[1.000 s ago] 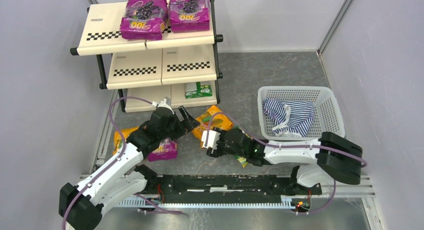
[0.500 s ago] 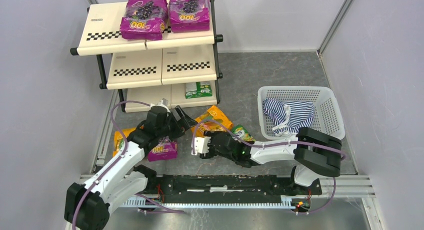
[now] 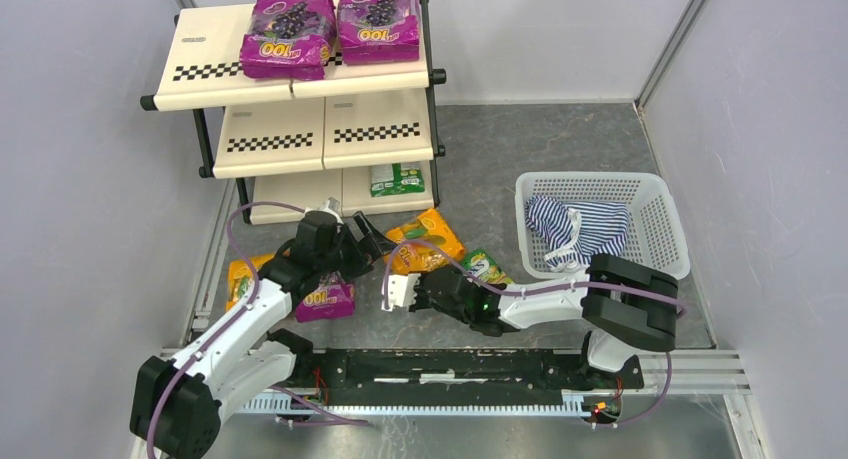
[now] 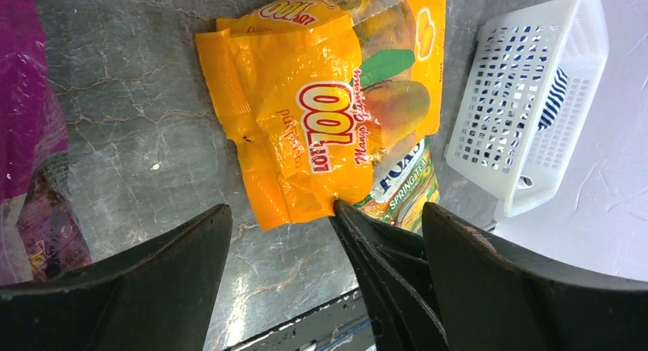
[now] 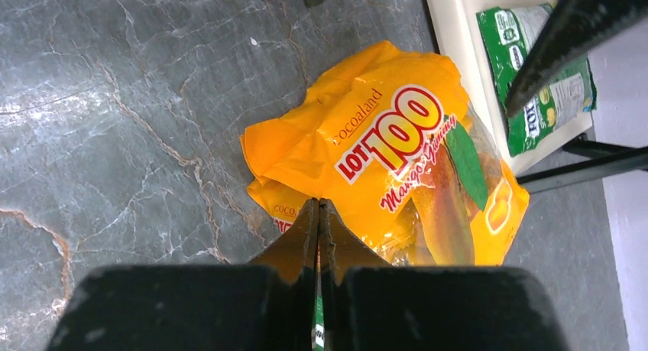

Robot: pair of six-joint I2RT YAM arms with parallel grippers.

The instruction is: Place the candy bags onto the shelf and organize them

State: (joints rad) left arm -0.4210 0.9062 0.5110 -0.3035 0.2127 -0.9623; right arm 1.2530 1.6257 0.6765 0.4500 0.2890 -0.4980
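Right gripper has slid slightly toward 9 o'clock — jaws pressed together, nothing visible between. Left gripper, jaws wide and empty, stays at 9 o'clock of the orange bag.

The orange bag reads "cocoaland", "LOT 100" and "Mango Gummy". The green bag at its edge shows "SPRING TEA". Two purple bags on the top shelf carry a yellow "100", upside down. The purple bag on the table does too.
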